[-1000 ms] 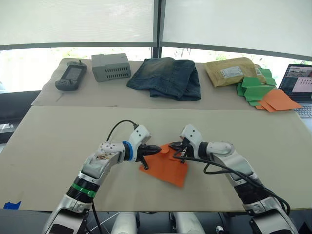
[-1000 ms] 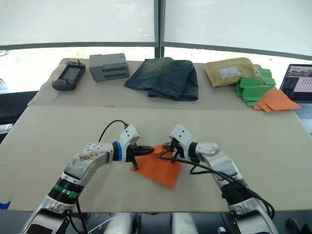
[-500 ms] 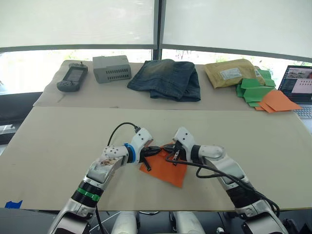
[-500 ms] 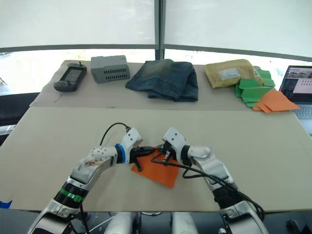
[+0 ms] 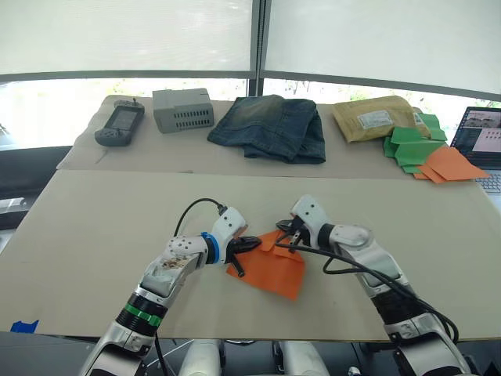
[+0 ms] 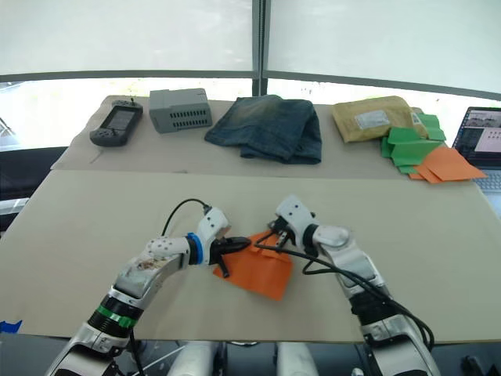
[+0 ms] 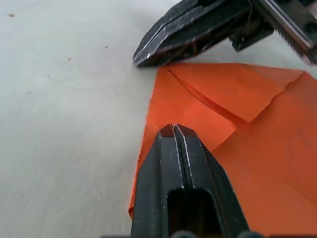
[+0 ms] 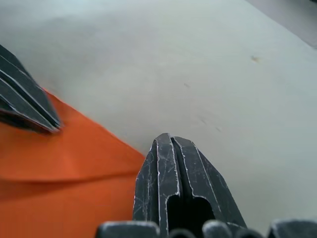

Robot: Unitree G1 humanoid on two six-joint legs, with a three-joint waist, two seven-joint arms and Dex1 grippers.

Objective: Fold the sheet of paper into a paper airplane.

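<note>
The bright orange sheet of paper [image 5: 275,270] lies flat on the near table, with a small folded flap [image 7: 233,87] at its far corner. My left gripper [image 5: 250,244] is shut, and its tips rest on the sheet's left part [image 7: 173,128]. From the right, my right gripper [image 5: 287,236] is also shut, its tips just off the sheet's far corner. The two grippers' tips sit close together, nothing held between either pair of fingers. No paper airplane shape is seen; the sheet is a flat, roughly square piece.
On the far table lie a handheld device [image 5: 119,125], a grey box [image 5: 182,108], folded jeans [image 5: 270,125], a padded envelope [image 5: 374,117], green paper shapes [image 5: 411,143], paler orange pieces [image 5: 448,164] and a laptop [image 5: 485,137]. The table's front edge [image 5: 250,339] is in front of the sheet.
My right gripper has slid back to the right along the sheet's far corner since half a second ago. The left gripper and the sheet have stayed almost still. The camera shifted slightly.
</note>
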